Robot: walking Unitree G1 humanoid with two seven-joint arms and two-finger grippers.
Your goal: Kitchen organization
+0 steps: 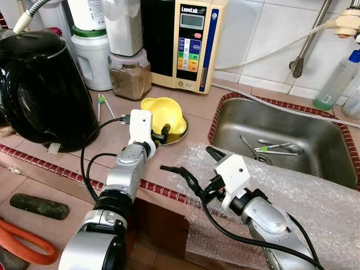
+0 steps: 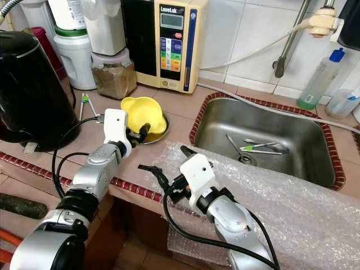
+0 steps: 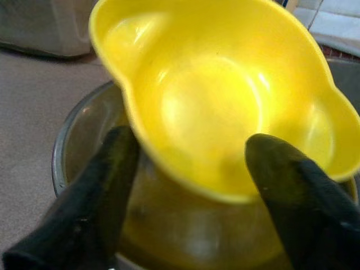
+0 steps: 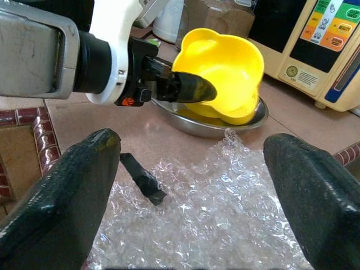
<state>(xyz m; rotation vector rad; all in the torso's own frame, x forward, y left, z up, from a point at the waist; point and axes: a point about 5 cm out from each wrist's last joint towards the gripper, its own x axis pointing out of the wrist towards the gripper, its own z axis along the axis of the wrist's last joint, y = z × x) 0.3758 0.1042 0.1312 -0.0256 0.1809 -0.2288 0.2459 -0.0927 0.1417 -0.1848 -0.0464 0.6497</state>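
Low in the frame, the right gripper [image 1: 188,163] hovers with its fingers spread wide over a sheet of bubble wrap [image 1: 292,191] that drapes the front edge of the tabletop [image 1: 202,107] at lower right. A small black piece [image 4: 143,179] lies on the wrap beneath it. Just left of centre, the left gripper [image 1: 163,134] has its fingers [image 3: 95,208] on either side of the near rim of a yellow bowl [image 1: 163,114], one inside and one outside, open and not gripping the tilted bowl. The bowl sits in a shallow metal dish [image 4: 197,125] on the tabletop. At right, the steel sink [image 1: 270,132] holds some utensils [image 1: 275,148]. A black kettle [image 1: 42,90] stands at upper left. Along the tiled back wall stand a jar of brown powder [image 1: 130,74] and a cream appliance with coloured buttons [image 1: 194,45]; a green-tinted spray bottle [image 1: 337,81] is at upper right.
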